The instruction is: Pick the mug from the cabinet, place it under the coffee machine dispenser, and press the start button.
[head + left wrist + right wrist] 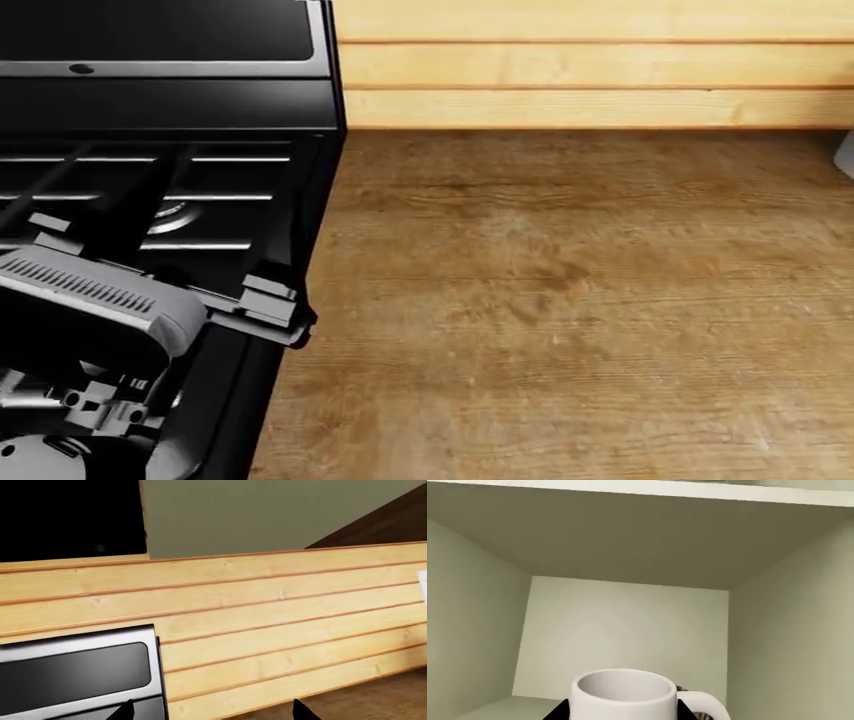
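Mug [624, 696] upright inside cabinet [627, 625], flanked by right fingers [559, 711], grip indeterminable; left fingers [300, 711] parted.

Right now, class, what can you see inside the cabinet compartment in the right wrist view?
Inside the cabinet stands one upright white mug, handle to one side. Nothing shows in the visible part of its interior. The mug's base and the shelf beneath it are cut off from view.

No readable text, label, brand or number anywhere I look. The plain white ceramic mug [624, 695] in front of my right claw is blank, and the black stove's glossy back panel [160, 30] shows nothing legible.
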You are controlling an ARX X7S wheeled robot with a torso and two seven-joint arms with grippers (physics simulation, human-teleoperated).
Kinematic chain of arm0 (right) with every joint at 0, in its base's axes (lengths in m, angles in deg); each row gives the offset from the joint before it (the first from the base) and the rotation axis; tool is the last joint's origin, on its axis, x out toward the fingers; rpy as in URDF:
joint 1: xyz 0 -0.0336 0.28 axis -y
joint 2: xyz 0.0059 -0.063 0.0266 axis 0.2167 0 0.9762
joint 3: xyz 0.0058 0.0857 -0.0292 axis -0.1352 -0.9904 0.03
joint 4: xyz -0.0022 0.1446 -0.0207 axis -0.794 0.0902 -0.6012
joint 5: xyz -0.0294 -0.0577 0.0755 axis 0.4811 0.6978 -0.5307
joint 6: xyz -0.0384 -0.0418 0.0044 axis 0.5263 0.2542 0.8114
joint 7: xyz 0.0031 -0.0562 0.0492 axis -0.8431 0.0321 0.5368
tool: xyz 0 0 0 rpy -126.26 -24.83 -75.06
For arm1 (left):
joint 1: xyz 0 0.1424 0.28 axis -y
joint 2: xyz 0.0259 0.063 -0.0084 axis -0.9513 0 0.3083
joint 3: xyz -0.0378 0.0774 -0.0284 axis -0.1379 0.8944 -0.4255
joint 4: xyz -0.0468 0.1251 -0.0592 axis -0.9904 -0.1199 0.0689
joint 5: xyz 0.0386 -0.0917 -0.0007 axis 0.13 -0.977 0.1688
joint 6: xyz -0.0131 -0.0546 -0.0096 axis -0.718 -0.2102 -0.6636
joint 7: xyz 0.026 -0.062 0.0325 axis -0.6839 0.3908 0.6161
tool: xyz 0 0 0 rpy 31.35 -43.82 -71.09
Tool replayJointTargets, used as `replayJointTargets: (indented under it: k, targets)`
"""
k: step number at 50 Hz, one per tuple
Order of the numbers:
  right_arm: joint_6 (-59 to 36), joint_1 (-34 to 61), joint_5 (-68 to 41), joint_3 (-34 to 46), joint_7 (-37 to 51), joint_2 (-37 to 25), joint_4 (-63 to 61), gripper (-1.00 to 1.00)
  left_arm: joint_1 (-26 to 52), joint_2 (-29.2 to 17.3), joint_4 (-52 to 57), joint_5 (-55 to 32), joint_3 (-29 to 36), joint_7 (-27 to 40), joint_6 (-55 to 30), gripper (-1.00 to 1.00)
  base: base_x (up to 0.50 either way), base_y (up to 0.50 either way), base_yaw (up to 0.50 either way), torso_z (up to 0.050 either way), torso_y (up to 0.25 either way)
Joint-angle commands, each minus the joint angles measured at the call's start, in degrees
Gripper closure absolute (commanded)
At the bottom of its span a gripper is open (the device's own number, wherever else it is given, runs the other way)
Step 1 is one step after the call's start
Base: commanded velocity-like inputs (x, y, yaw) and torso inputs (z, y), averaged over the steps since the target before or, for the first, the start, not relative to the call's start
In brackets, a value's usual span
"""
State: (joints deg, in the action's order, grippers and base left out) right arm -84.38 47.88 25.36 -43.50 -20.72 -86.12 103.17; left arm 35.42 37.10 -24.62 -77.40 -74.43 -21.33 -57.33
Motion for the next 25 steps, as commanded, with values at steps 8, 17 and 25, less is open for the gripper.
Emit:
replayJointTargets:
  k: [8, 17, 25]
  targets:
    - [-8.7, -2.7, -0.8, 1.6, -2.7, -1.2, -13.2, 1.00, 0.3, -0.4, 0.1, -0.1, 0.4, 0.7, -0.1, -1.00, -0.50, 0.00, 0.00, 0.000, 0.000]
    - [-14.8, -7.1, -2.1, 0.7, -2.7, -2.6, -23.1, 1.00, 0.6, -0.6, -0.1, -0.3, 0.2, 0.9, 0.0, -1.00, -0.50, 0.00, 0.00, 0.000, 0.000]
    - [-24.4, -14.0, -4.1, 0.8, -4.4, -4.9, -38.8, 1.00, 0.8, -0.8, -0.2, -0.5, 0.1, 1.4, -0.3, -1.00, -0.50, 0.00, 0.00, 0.000, 0.000]
